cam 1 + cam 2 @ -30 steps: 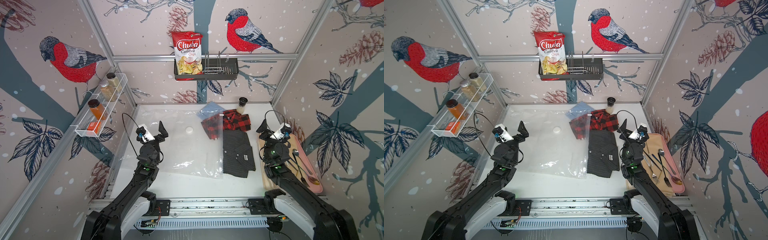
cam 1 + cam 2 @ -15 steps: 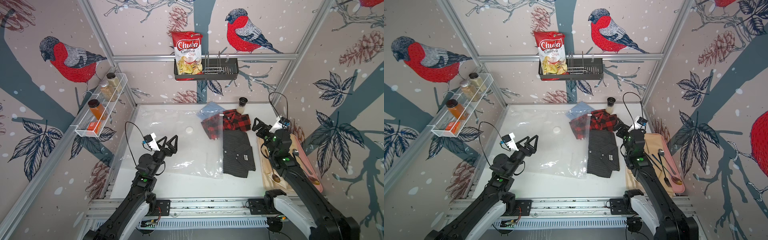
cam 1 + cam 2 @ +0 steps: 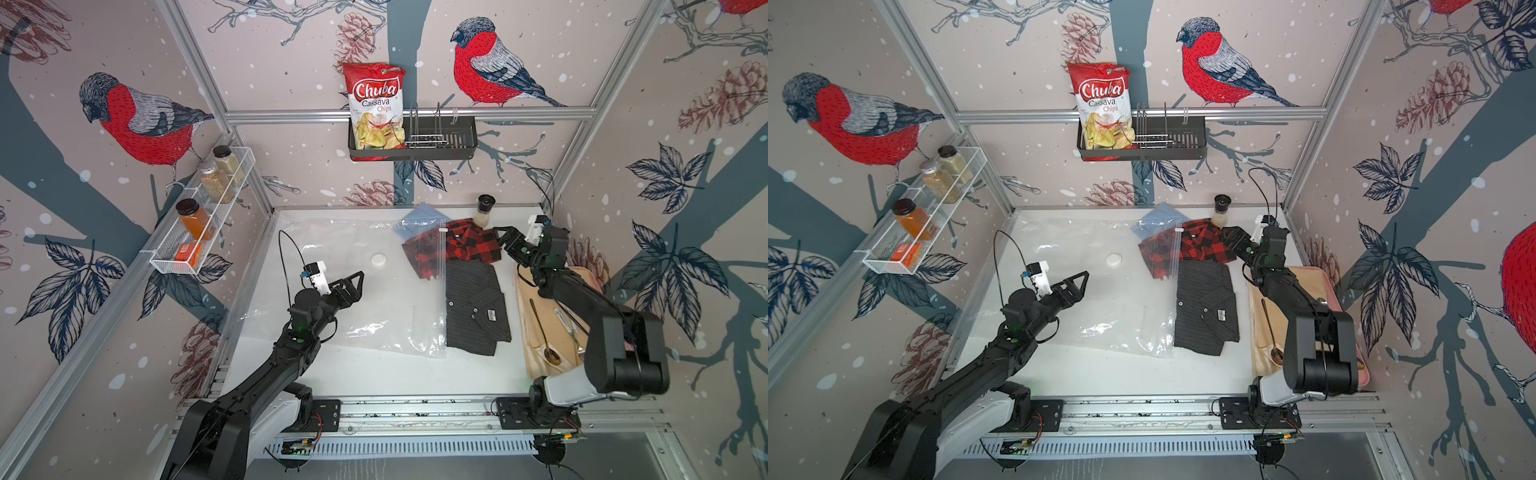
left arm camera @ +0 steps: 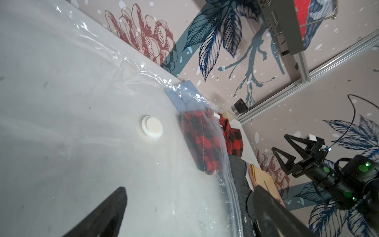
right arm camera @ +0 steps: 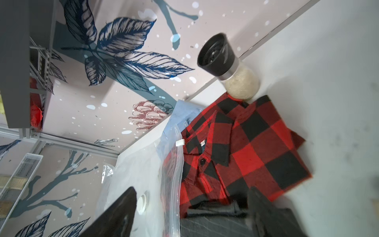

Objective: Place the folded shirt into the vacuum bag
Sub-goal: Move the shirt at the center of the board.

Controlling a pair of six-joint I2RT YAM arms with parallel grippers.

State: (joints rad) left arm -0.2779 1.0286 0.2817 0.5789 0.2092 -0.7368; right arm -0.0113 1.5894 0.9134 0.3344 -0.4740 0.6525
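In both top views the vacuum bag [image 3: 395, 299] lies flat over the middle and left of the surface [image 3: 374, 374]. Its zip-seal edge [image 3: 443, 291] runs back to front, with the mouth facing the right edge. The red plaid shirt [image 3: 469, 245] lies across that edge near the back right corner, partly behind clear plastic. My left wrist view shows my right pincer [image 4: 279, 142] spread just beside that shirt, and my left pincer [image 3: 359, 281] hangs spread above the bag.
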